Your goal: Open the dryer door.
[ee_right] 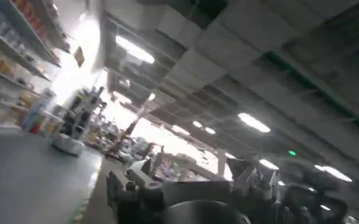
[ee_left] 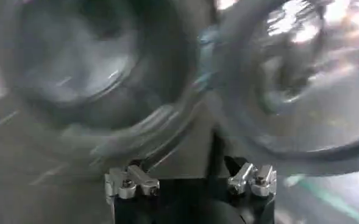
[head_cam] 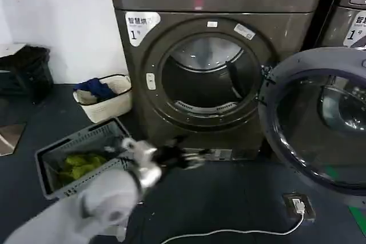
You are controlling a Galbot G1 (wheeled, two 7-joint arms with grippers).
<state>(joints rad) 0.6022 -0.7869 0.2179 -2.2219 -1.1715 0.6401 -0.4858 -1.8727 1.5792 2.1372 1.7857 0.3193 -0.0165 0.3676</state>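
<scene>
The dryer door (head_cam: 320, 130), a chrome ring around dark glass, stands swung wide to the right of the bronze-grey machine. The round drum opening (head_cam: 209, 75) is exposed. My left gripper (head_cam: 197, 158) hovers low in front of the machine's base, below the opening and left of the door. It is open with nothing between its fingers. In the left wrist view the left gripper (ee_left: 185, 164) faces the blurred drum opening (ee_left: 88, 55) and the dryer door (ee_left: 301, 91). My right gripper (ee_right: 188, 176) is parked, pointing up at a ceiling, fingers apart and empty.
A white basket (head_cam: 106, 96) with blue cloth sits left of the machine. A grey crate (head_cam: 80, 158) holding green items lies on the floor by my left arm. A white cable and floor socket (head_cam: 300, 205) lie under the door. A neighbouring machine (head_cam: 349, 10) stands at right.
</scene>
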